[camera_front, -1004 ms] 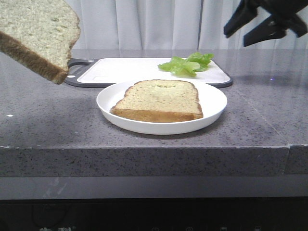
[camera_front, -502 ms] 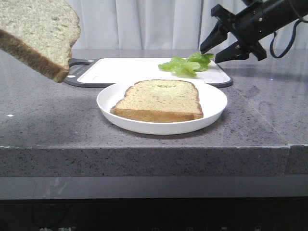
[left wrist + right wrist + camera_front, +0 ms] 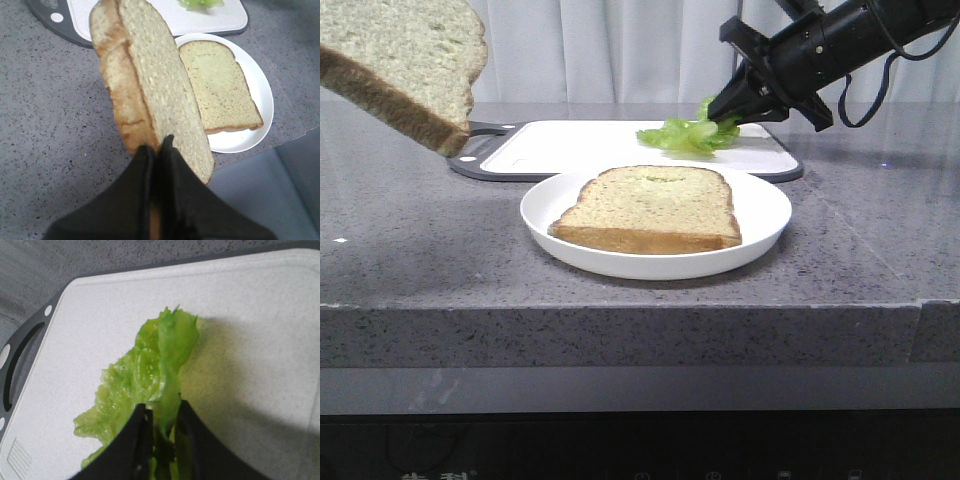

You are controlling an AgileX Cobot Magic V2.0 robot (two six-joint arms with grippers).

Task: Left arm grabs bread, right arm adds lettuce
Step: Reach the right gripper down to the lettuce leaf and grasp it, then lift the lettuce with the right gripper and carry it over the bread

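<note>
Behind the grey speckled worktop (image 3: 430,260) we see pale curtains (image 3: 620,50). On the worktop sits a white plate (image 3: 765,215) with a thin slice of bread (image 3: 650,205) lying flat on it. Just behind the plate lies a white cutting board (image 3: 570,145) with a dark rim.

Our left gripper (image 3: 156,150) is closed on the bread (image 3: 150,85) — the thick slice. Its black fingers (image 3: 175,190) pinch one edge, and the slice hangs tilted in the air, up high at the left, well apart from the plate.

Our right gripper (image 3: 161,415) is down at the far right part of the board. Its two fingers (image 3: 137,445) are pressed close on the lettuce (image 3: 145,380) — the green leaf sticks out from between them. The rest of the leaf rests on the board.
</note>
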